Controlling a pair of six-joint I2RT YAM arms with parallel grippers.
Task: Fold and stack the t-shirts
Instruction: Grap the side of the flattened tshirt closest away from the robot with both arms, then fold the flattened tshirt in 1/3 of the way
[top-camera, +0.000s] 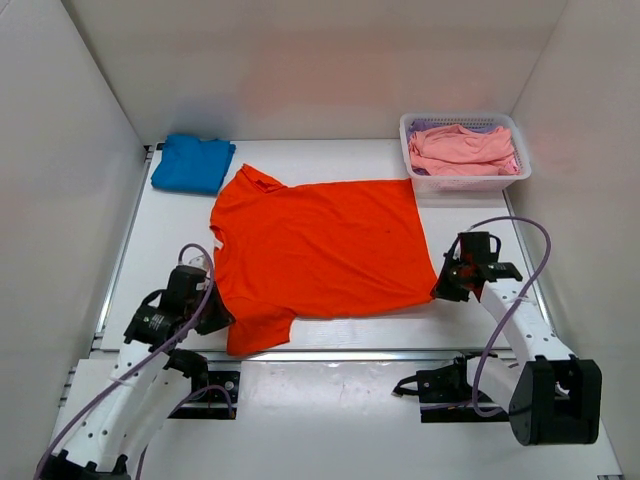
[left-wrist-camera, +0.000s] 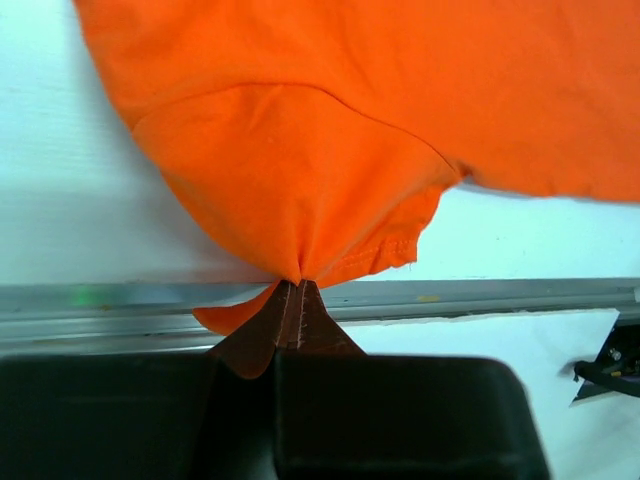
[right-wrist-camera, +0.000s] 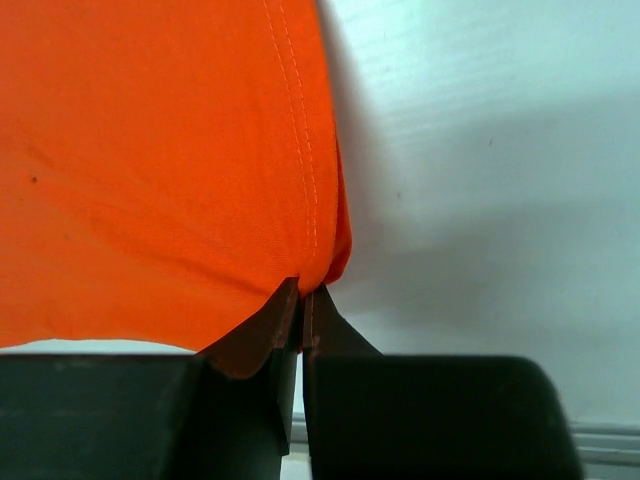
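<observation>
White lattice basket (top-camera: 465, 184), far right.

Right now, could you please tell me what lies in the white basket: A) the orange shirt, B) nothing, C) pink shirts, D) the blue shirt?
C: pink shirts fill the basket, while the blue shirt lies far left and the orange shirt is spread mid-table.

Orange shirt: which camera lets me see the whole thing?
The top view. It shows the whole orange shirt spread flat on the table. The left wrist view shows only a sleeve pinched in the left gripper, and the right wrist view only a hemmed corner pinched in the right gripper.
</observation>
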